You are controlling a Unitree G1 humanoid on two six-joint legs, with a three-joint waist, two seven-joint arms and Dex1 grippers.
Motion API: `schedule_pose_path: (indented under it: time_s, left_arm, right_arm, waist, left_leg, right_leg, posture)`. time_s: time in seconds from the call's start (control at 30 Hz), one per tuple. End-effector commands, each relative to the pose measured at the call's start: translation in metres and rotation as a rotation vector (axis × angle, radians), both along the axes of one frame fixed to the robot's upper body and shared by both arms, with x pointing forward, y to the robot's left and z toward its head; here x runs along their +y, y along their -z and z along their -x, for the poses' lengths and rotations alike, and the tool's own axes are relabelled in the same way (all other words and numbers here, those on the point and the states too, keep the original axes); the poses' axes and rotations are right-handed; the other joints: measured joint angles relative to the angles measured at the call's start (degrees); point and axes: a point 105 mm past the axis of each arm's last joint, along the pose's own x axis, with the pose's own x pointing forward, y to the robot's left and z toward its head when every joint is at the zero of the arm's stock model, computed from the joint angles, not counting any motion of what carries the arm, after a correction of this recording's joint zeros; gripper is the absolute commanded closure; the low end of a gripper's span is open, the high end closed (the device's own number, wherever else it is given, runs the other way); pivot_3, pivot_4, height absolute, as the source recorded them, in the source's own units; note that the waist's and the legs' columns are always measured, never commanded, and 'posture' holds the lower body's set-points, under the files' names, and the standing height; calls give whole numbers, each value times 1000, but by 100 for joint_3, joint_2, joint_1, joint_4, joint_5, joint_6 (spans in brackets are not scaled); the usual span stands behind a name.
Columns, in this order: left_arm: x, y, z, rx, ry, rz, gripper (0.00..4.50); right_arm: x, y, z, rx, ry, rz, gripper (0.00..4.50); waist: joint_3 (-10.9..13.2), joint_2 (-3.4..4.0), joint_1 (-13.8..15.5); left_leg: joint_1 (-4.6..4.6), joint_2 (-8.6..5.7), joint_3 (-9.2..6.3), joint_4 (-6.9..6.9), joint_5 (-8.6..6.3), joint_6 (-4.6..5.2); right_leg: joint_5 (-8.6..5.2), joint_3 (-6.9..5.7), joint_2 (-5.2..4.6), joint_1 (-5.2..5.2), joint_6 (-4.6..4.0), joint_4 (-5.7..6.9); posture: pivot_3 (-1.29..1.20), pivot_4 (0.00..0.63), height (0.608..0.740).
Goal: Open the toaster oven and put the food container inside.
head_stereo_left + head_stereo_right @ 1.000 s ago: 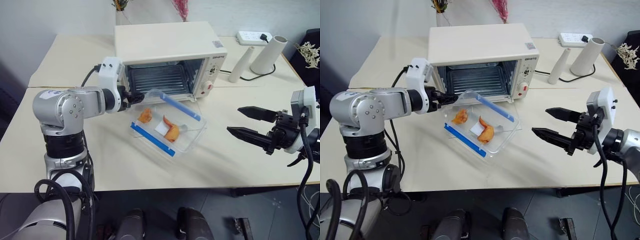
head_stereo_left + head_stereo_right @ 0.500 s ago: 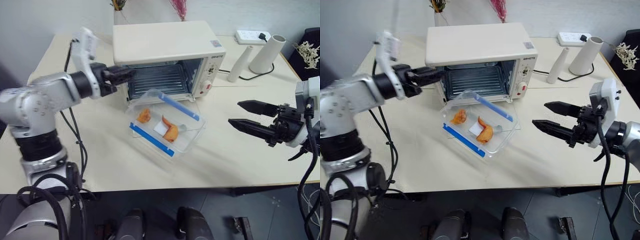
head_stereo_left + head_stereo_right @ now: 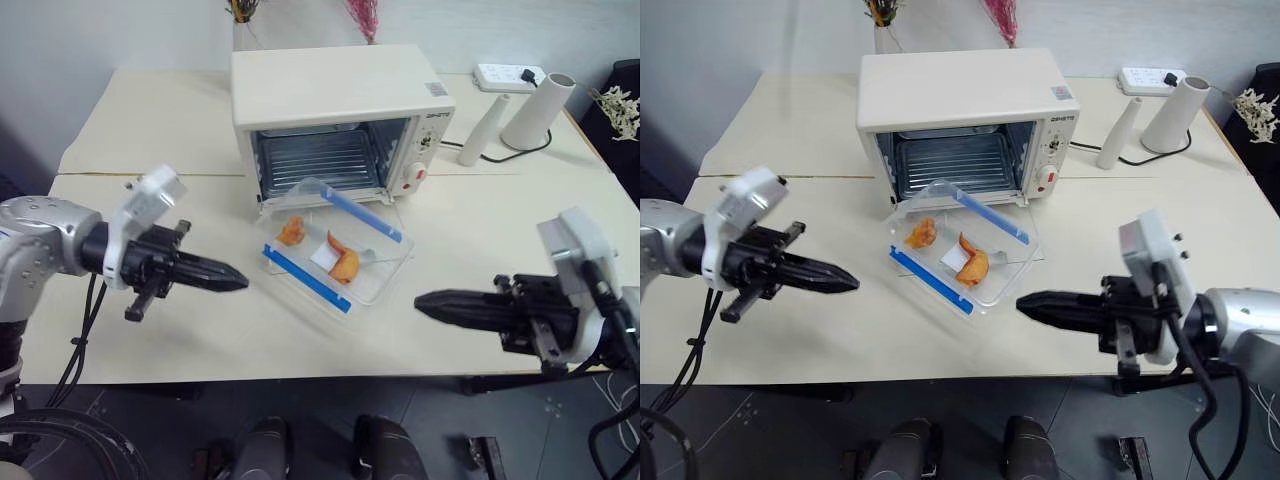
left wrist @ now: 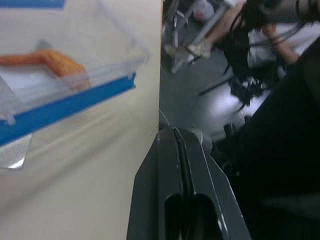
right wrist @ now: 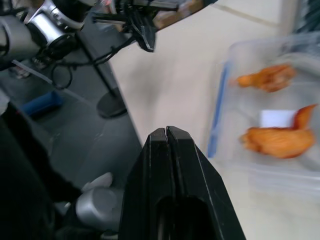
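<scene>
Hard to make out through the clear plastic: whether the lid of the one food container (image 3: 335, 248) is fully seated, and the exact count of orange pieces inside, two or three beside a white scrap. One toaster oven (image 3: 340, 110) at twelve o'clock on the table (image 3: 150, 130), cavity open and wire rack bare, container touching its front edge at six o'clock. Two claws pinched fully together and holding nothing: left gripper (image 3: 236, 281) at nine o'clock of the container, right gripper (image 3: 424, 300) at four o'clock, both apart from it.
</scene>
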Motion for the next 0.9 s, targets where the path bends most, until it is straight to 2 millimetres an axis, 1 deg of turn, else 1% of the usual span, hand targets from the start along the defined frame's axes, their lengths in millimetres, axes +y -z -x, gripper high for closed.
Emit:
schedule_pose_path:
  time_s: [0.03, 0.13, 0.27, 0.37, 0.47, 0.63, 0.73, 0.8, 0.9]
  left_arm:
    - [-2, 4, -10, -82, 28, -36, 4500]
    - [-8, 8, -19, -94, 31, -32, 4500]
    - [-14, 13, -25, -107, 52, -32, 4500]
    - [-20, 12, -31, -114, 46, -20, 4500]
    - [-21, 12, -33, -118, 43, -16, 4500]
    - [-21, 16, -35, -122, 21, -9, 4500]
    - [-21, 18, -41, -139, -18, 0, 4500]
    - [-23, 19, -46, -153, -47, 11, 4500]
    - [-25, 20, -53, -174, -78, 23, 4500]
  right_arm:
    - [10, 19, -1, 2, -21, 70, 4492]
    - [19, 35, -16, 4, 0, 95, 4492]
    - [30, 50, -34, -1, 8, 97, 4492]
    - [32, 57, -48, -14, 30, 107, 4492]
    - [28, 57, -59, -32, 60, 108, 4492]
    - [12, 53, -79, -88, 122, 138, 4492]
    - [2, 46, -92, -126, 158, 147, 4492]
    - [-1, 41, -98, -141, 173, 139, 4492]
    - [2, 41, -101, -152, 176, 129, 4492]
  waist:
    - [-1, -1, -4]
    - [-1, -1, -20]
    - [0, -1, -49]
    - [0, -1, -38]
    - [0, -1, -33]
    - [0, -1, -36]
    - [0, -1, -37]
    - [0, -1, -37]
    - [-1, -1, -37]
  left_leg:
    - [-2, 0, -1, 1, -1, 2]
    - [-6, 0, 0, 3, -3, 6]
    - [-8, 2, 2, 2, -3, 6]
    - [-14, 2, 4, 3, -3, 6]
    - [-17, 1, 4, 7, -3, 6]
    - [-16, 2, 3, 7, -3, 6]
    - [-16, 2, 4, 7, -3, 6]
    - [-16, 2, 5, 8, -3, 6]
    - [-16, 2, 3, 9, -3, 6]
  right_leg:
    - [0, 0, 0, 0, 0, -1]
    - [0, 1, 0, -4, 1, 1]
    - [0, 1, 3, -15, 1, 9]
    - [0, 0, 3, -23, 1, 12]
    - [1, 0, 3, -24, 2, 12]
    - [1, 0, 3, -24, 3, 13]
    - [1, 0, 3, -24, 3, 14]
    - [1, 0, 3, -24, 3, 15]
    - [1, 0, 3, -24, 3, 19]
  posture:
    - [0, 150, 740]
    - [0, 150, 740]
    - [0, 150, 740]
    - [0, 150, 740]
    - [0, 150, 740]
    - [0, 150, 740]
    - [0, 150, 740]
    - [0, 150, 740]
    - [0, 150, 740]
